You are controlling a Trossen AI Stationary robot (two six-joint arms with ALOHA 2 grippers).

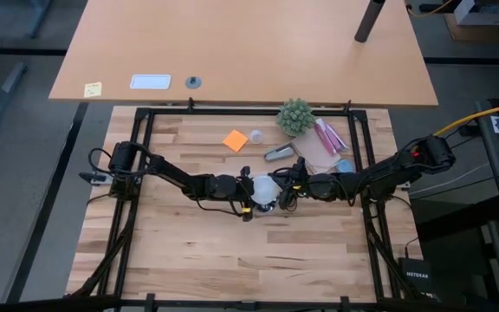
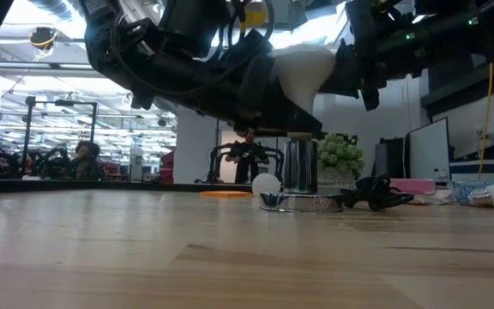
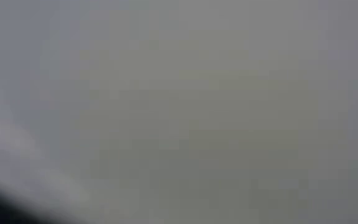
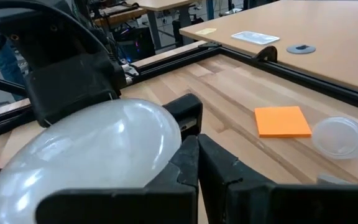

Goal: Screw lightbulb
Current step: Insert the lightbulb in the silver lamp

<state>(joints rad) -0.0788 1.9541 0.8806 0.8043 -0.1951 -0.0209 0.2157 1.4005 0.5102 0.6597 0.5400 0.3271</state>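
The white frosted lightbulb (image 1: 264, 186) stands head up over the silver socket post (image 2: 300, 163) of the round silver base (image 2: 303, 202) at the table's middle. It fills the near left of the right wrist view (image 4: 92, 149). My left gripper (image 1: 246, 187) reaches in from the table's left and is part open around the bulb. Grey blur fills its wrist view. My right gripper (image 4: 197, 168) reaches in from the right. Its fingers are shut and lie at the bulb's right side. The left gripper's dark body hides the bulb's neck in the low view. My left gripper holds the bulb's neck level from the table's left. One finger (image 4: 188, 115) lies on the bulb's far side; the other lies on its near side. The bulb stands upright above the socket post. My right gripper's shut fingertips (image 4: 185, 158) lie against the head's right side (image 4: 163, 149), level from the table's right. I cannot tell for certain that they touch.
Behind the base lie an orange note (image 1: 235, 139), a clear lid (image 1: 255, 136), a grey oblong metal object (image 1: 278, 153), a small plant (image 1: 295, 117) and pink items (image 1: 327, 139). A black cord (image 2: 376, 193) runs from the base toward the right. Bare wood lies toward the near edge.
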